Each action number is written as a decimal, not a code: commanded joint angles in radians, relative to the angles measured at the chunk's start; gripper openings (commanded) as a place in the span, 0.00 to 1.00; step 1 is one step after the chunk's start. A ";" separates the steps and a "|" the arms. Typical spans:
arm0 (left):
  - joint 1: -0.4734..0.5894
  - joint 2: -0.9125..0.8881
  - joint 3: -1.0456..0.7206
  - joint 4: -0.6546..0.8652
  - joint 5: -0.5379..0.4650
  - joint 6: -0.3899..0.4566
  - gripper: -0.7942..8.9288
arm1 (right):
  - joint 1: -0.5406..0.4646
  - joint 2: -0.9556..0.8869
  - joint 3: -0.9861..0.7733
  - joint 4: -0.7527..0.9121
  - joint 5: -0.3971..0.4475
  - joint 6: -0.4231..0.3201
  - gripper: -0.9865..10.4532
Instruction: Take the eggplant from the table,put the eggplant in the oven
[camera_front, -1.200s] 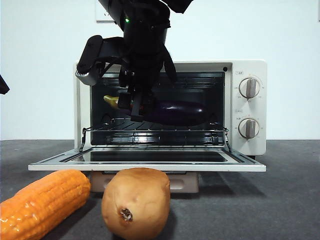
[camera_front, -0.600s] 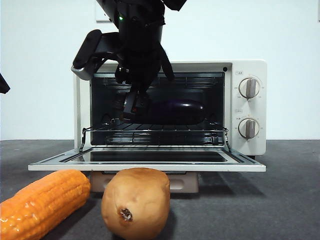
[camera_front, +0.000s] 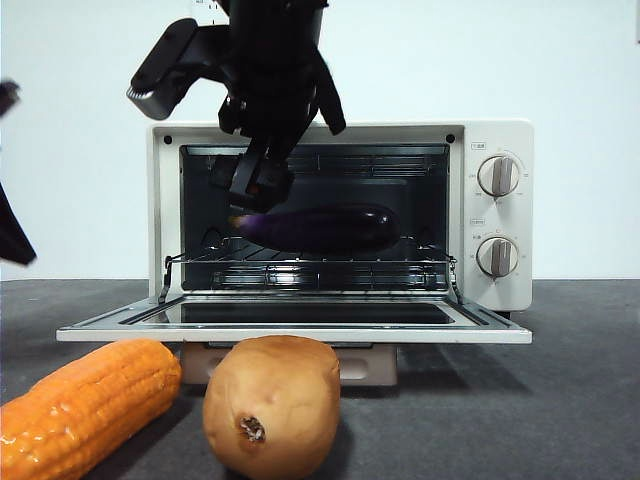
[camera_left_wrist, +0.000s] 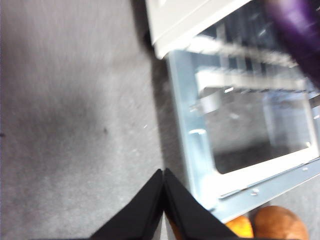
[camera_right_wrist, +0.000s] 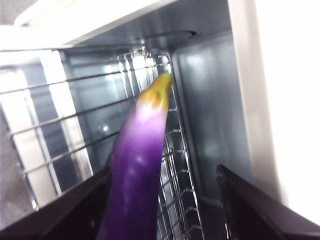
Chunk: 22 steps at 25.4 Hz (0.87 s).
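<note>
Eggplant (camera_right_wrist: 136, 170) on oven (camera_front: 500, 135) rack, below open right pincer (camera_right_wrist: 165, 210) jaws.

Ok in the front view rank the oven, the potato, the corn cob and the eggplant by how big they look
1. The oven, by far the largest.
2. The potato and the corn cob: unsure, because the corn is cut off by the frame edge and both sit close to the camera.
3. The eggplant, farther back on the rack, looks smallest.

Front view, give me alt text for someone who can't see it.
A glossy dark purple eggplant lies on the wire rack inside a cream-white toaster oven with its glass door folded down. The open right gripper hangs above the eggplant's stem end. A tan-brown potato and an orange corn cob sit on the dark grey table in front.
</note>
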 joint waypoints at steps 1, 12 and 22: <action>-0.011 0.084 0.006 0.029 0.003 -0.011 0.09 | 0.027 -0.045 0.025 -0.001 0.000 0.061 0.38; -0.098 0.235 0.006 0.050 0.003 -0.021 0.09 | 0.164 -0.476 0.025 -0.173 -0.052 0.259 0.15; -0.147 0.322 0.006 0.058 0.058 0.005 0.09 | 0.218 -0.764 0.025 -0.172 -0.052 0.295 0.11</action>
